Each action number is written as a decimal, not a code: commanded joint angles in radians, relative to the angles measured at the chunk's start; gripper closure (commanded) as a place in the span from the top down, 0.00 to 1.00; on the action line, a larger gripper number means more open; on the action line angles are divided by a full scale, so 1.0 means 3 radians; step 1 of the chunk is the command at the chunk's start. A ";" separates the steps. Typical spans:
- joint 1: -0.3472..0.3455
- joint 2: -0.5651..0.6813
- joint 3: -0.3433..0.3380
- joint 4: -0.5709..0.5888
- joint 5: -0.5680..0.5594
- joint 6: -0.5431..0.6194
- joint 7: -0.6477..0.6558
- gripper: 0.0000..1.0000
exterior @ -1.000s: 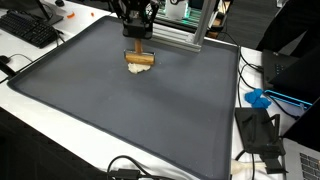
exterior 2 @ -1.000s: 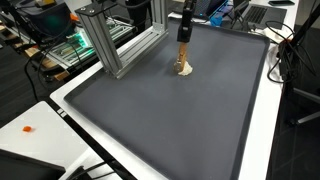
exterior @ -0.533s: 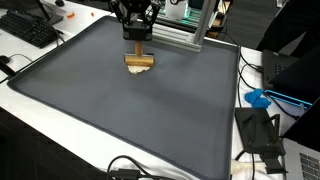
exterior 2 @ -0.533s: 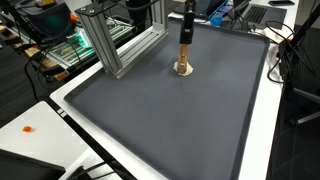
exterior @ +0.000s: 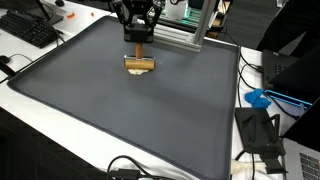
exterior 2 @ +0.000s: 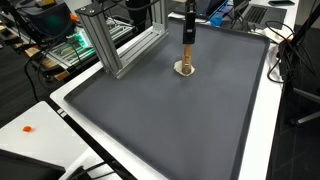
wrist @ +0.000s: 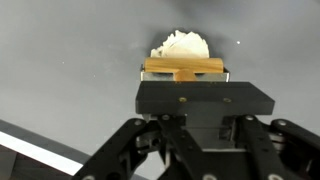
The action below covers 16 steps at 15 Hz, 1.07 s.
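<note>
My gripper (exterior: pixel 139 38) hangs over the far part of a large grey mat (exterior: pixel 130 120) and is shut on the upright handle of a wooden tool (exterior 2: pixel 186 45). The tool's wide wooden head (exterior: pixel 140 63) sits low over the mat, with a separate piece of white dough under it that lies on the surface. In the wrist view the wooden head (wrist: pixel 183 68) lies across the jaws (wrist: pixel 183 78) and the white dough (wrist: pixel 180 45) shows beyond it. The fingertips are hidden behind the gripper body.
An aluminium frame (exterior: pixel 190 38) stands just behind the gripper and shows at the mat's edge (exterior 2: pixel 120 45). A keyboard (exterior: pixel 30 30) lies off the mat. A blue object (exterior: pixel 258 98) and cables lie on the white table beside the mat (exterior 2: pixel 180 120).
The tool has come down slightly, and its head still sits flat over the mat. The gripper has shifted slightly with it.
</note>
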 commanded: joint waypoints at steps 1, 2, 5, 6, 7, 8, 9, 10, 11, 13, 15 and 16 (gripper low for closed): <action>-0.0028 0.0066 0.0050 -0.0161 0.0099 0.0387 0.0060 0.22; -0.0026 0.0073 0.0052 -0.0174 0.0097 0.0466 0.0086 0.22; -0.0024 0.0126 0.0051 -0.0177 0.0083 0.0604 0.0189 0.22; -0.0026 0.0140 0.0051 -0.0172 0.0093 0.0638 0.0231 0.22; -0.0025 0.0143 0.0046 -0.0167 0.0091 0.0652 0.0285 0.22; -0.0027 0.0139 0.0042 -0.0156 0.0101 0.0632 0.0334 0.22; -0.0028 0.0132 0.0038 -0.0146 0.0110 0.0604 0.0395 0.22; -0.0023 0.0112 0.0021 -0.0130 0.0074 0.0557 0.0502 0.22; -0.0022 0.0088 0.0016 -0.0114 0.0090 0.0509 0.0594 0.22; -0.0013 0.0049 0.0000 -0.0096 0.0071 0.0457 0.0820 0.22; -0.0013 -0.0006 -0.0005 -0.0081 0.0114 0.0426 0.1020 0.22; -0.0011 -0.0033 -0.0009 -0.0078 0.0125 0.0415 0.1126 0.22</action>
